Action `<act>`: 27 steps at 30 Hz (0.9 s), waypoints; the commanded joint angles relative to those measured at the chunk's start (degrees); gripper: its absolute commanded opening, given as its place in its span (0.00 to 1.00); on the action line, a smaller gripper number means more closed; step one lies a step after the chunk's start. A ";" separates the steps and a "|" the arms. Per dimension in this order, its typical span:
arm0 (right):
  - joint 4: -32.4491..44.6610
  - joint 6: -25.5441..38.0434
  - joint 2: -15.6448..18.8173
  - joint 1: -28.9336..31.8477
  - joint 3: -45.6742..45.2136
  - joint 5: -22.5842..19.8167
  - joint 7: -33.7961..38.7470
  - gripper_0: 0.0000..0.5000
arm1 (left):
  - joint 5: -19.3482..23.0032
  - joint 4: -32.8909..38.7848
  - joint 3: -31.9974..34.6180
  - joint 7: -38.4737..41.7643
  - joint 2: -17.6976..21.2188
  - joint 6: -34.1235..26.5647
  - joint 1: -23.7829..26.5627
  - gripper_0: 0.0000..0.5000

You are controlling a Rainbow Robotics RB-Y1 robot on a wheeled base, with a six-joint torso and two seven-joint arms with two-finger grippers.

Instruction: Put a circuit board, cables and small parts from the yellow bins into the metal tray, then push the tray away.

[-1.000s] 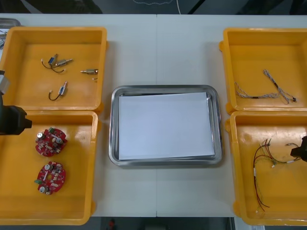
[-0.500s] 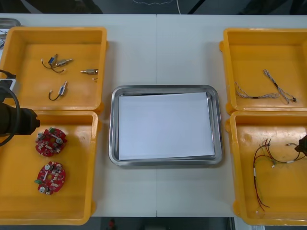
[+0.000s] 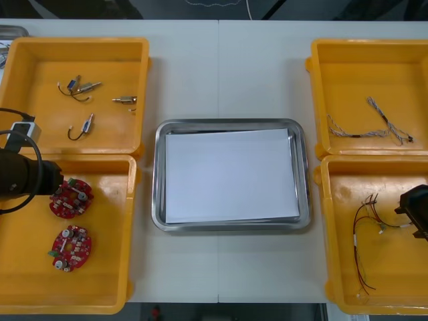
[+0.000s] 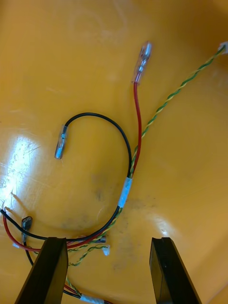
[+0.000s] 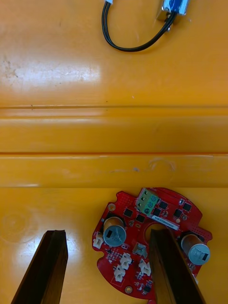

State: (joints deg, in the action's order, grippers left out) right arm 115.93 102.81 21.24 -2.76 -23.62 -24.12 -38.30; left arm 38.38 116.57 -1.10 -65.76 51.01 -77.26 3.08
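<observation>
Part of 1 circuit board (image 5: 137,224) is hidden behind a finger (image 5: 173,270) of the left gripper (image 5: 107,232); its rim and the cables (image 4: 124,191) are cut off by picture edges.

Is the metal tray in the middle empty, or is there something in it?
Empty. The metal tray holds nothing on its white inside; both circuit boards lie in a yellow bin at the left.
</observation>
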 commanded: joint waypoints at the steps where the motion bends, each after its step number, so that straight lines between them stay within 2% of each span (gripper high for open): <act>1: -0.97 -1.74 -1.20 -1.55 -1.08 0.83 2.70 1.00 | -1.20 -0.03 -1.54 -6.05 -0.56 0.79 -1.14 1.00; 24: -8.62 -7.98 -1.73 -1.55 0.06 0.30 8.24 1.00 | -3.13 -1.17 -5.14 -4.64 -0.56 2.38 -1.49 1.00; 27: -8.71 -8.07 -1.73 -1.55 0.85 -0.40 12.11 1.00 | -3.05 -2.40 -5.40 -4.55 -0.56 3.96 -1.49 1.00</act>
State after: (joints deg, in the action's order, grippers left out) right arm 106.93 95.35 20.07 -3.45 -23.60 -23.82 -31.01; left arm 35.96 114.94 -5.55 -65.76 51.01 -75.08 3.06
